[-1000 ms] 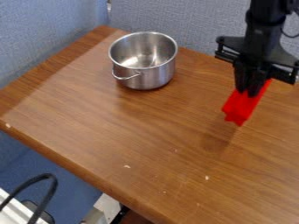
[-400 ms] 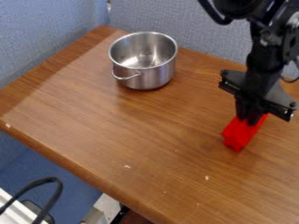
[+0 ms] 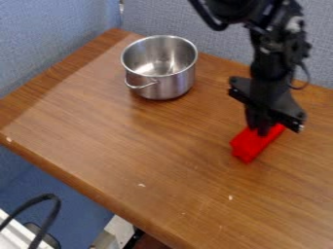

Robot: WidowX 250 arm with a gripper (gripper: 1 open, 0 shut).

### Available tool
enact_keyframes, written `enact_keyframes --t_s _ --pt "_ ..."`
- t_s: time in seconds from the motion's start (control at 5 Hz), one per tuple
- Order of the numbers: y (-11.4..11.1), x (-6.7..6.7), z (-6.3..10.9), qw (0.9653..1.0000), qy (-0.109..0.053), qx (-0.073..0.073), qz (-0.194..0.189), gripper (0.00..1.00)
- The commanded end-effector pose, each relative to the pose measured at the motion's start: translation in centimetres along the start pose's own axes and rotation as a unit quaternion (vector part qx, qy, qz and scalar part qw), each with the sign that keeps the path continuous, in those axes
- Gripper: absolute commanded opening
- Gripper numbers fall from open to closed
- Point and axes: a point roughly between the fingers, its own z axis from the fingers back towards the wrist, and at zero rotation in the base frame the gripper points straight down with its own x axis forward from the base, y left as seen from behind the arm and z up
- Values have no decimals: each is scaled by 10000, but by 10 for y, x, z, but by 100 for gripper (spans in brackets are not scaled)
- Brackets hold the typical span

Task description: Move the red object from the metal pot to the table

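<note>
One small bright red rectangular block [image 3: 255, 142] is hanging pinched in my black gripper [image 3: 266, 126], tilted, lower end touching the brown wooden table [image 3: 117, 136], well right of the shiny steel pot [image 3: 159, 65].

A blue wall [image 3: 58, 29] with a fine woven texture stands behind the furniture, filling the picture from 9 o'clock to 12 o'clock. At 12 o'clock a pale vertical strip [image 3: 119, 12] runs down this wall. At 7 o'clock, in the lower corner, black cables [image 3: 33, 219] curve over a white object [image 3: 78, 229]. The light is soft and even.
</note>
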Motion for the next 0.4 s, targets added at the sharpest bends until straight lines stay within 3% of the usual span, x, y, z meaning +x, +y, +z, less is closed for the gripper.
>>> enact_keyframes --t_s 0.0,0.2 --pt "24 -15 1 9999 -12 -74 -86 0" --pt "1 -8 4 9998 3 -25 221 0"
